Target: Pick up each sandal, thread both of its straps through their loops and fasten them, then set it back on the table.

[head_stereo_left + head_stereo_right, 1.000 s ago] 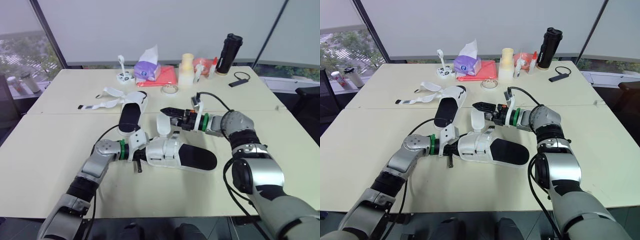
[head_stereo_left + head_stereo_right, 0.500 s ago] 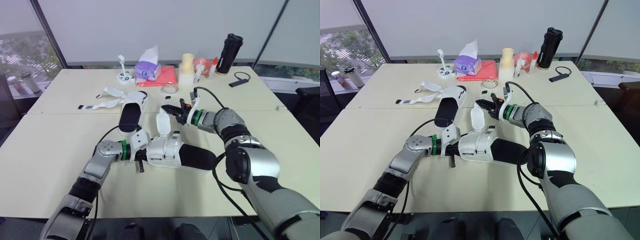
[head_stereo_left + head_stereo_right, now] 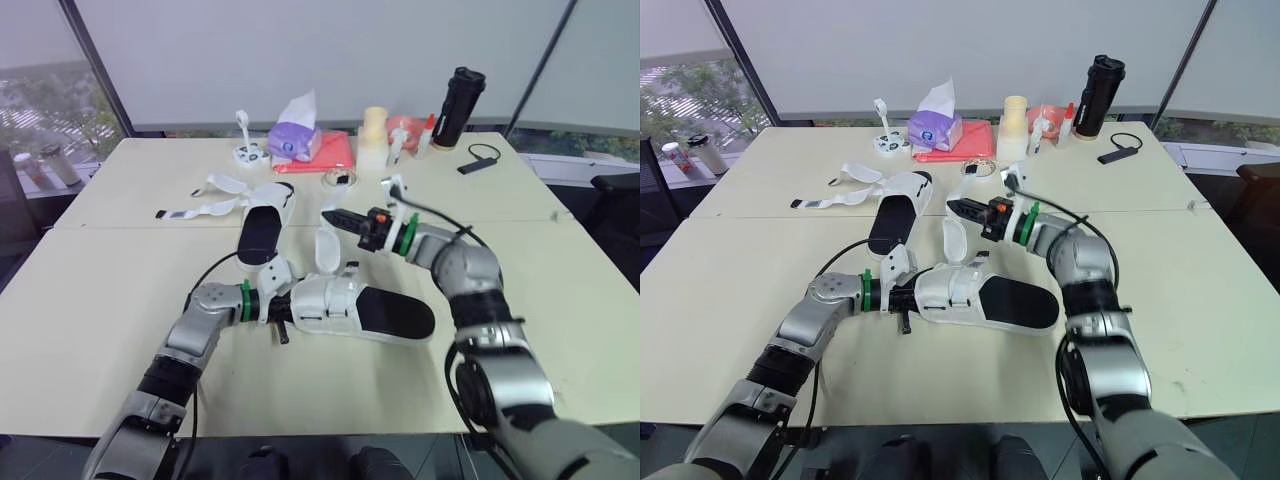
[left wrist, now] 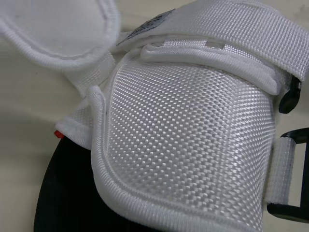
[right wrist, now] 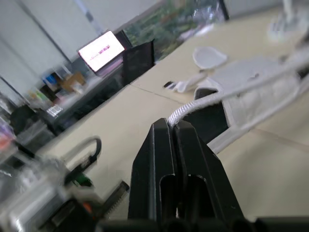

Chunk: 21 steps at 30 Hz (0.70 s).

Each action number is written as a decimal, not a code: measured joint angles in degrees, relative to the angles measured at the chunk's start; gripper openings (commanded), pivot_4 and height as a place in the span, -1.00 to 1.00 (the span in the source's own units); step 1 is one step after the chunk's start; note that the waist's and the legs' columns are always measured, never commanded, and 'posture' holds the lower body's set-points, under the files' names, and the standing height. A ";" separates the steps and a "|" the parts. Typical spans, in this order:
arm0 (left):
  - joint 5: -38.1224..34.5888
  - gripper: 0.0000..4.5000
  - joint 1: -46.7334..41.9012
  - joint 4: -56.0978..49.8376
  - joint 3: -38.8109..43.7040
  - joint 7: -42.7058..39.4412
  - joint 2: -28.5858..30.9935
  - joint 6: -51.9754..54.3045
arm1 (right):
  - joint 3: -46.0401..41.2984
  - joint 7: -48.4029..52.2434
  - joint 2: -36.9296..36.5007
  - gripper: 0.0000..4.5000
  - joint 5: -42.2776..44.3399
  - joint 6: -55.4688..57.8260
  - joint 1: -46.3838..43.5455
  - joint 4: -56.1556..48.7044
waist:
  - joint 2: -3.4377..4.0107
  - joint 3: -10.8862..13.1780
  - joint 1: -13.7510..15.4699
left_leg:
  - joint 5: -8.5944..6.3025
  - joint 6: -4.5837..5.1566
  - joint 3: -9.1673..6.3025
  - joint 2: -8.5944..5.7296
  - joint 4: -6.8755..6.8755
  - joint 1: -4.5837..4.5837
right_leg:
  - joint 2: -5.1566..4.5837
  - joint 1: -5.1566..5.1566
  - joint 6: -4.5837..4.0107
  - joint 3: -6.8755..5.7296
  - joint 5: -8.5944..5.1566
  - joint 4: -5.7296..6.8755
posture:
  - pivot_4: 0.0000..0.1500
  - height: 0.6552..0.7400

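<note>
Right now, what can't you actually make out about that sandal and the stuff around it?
Black loop on the near sandal: cut off by the left wrist view's edge.
Pinched part of the strap: hidden inside the shut right hand.
Items beside the black flask: too small, eye views.

Cream table (image 3: 100, 290), far edge, left to right: small white gadget (image 3: 247, 150), purple tissue box (image 3: 294, 143) against a red cloth (image 3: 332, 153), stack of pale paper cups (image 3: 373, 138), red-capped bottle (image 3: 429, 133), black tumbler (image 3: 458, 106). Tape roll (image 3: 340, 179) just in front of the cloth. Black cable with dongle (image 3: 478, 158) near the tumbler's base.
</note>
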 measured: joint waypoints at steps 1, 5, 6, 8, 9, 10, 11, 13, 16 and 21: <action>-0.47 -1.00 -0.03 0.23 0.41 -0.26 0.14 0.43 | 1.29 0.33 -0.16 -0.98 -1.11 -2.79 2.90 -3.63 | 0.00 0.00 -0.06 | 0.00 0.00 0.00 0.00 0.00 0.00 | 0.03 0.00 0.00 0.00 0.00 0.00 | 1.00 1.00; -1.76 -1.00 -0.48 1.23 1.17 -0.69 0.01 1.92 | 6.48 0.80 -2.37 -0.98 -9.06 -21.53 12.93 -13.56 | 0.00 0.00 -0.27 | 0.00 0.00 0.00 0.01 0.02 0.07 | 0.14 0.02 0.00 0.01 0.00 0.04 | 1.00 1.00; -1.81 -1.00 -0.70 1.57 1.20 -0.74 -0.01 2.06 | 7.67 0.80 -3.00 -0.98 -11.41 -26.69 14.32 -14.21 | 0.00 0.00 -0.28 | 0.00 0.00 0.01 0.01 0.03 0.07 | 0.15 0.02 0.00 0.01 0.00 0.05 | 1.00 1.00; -1.96 -1.00 -1.05 2.01 1.15 -0.91 -0.10 2.33 | 10.48 0.59 -5.22 -0.98 -17.60 -39.25 16.25 -14.09 | -0.01 0.01 -0.21 | 0.00 0.00 0.02 0.00 0.05 0.07 | 0.16 0.03 0.00 0.01 0.00 0.04 | 1.00 1.00; -2.00 -1.00 -1.18 2.28 1.14 -0.94 -0.14 2.37 | 11.93 0.13 -6.52 -0.98 -20.99 -46.33 16.54 -13.15 | -0.01 0.01 -0.19 | 0.00 -0.01 0.03 0.00 0.06 0.07 | 0.16 0.04 0.00 0.01 0.00 0.04 | 1.00 1.00; -1.99 -1.00 -1.34 2.57 1.12 -0.97 -0.28 2.35 | 13.39 -0.59 -8.10 -0.98 -24.73 -54.08 16.50 -11.56 | -0.01 0.01 -0.18 | 0.01 -0.01 0.04 -0.01 0.07 0.09 | 0.17 0.05 0.00 0.02 0.00 0.04 | 1.00 1.00; -1.97 -1.00 -1.44 2.77 1.11 -0.98 -0.46 2.31 | 14.30 -1.33 -9.17 -0.98 -27.48 -59.71 16.43 -10.13 | -0.02 0.01 -0.17 | 0.01 -0.01 0.04 -0.01 0.07 0.10 | 0.17 0.07 0.00 0.02 0.00 0.04 | 1.00 1.00; -1.79 -1.00 -1.59 3.13 1.07 -1.15 -0.55 1.96 | 15.80 -4.10 -10.68 -0.75 -33.19 -71.07 15.47 -6.38 | -0.02 0.01 -0.12 | 0.02 -0.03 0.05 -0.01 0.08 0.10 | 0.18 0.07 0.00 0.02 0.00 0.04 | 1.00 1.00; -1.63 -1.00 -1.93 3.92 0.97 -1.56 -0.62 1.39 | 16.38 -8.15 -11.69 -0.15 -38.34 -81.13 12.67 -4.09 | -0.02 0.01 -0.07 | 0.06 -0.09 0.04 -0.01 0.09 0.11 | 0.17 0.08 0.00 0.03 0.00 0.06 | 1.00 1.00; -1.50 -1.00 -2.29 4.58 0.73 -1.87 -0.91 0.77 | 17.61 -12.23 -14.39 0.98 -42.55 -89.01 11.95 -4.22 | -0.02 0.01 0.14 | 0.06 -0.10 0.02 0.00 0.10 0.12 | 0.15 0.14 -0.01 0.03 -0.01 0.04 | 1.00 1.00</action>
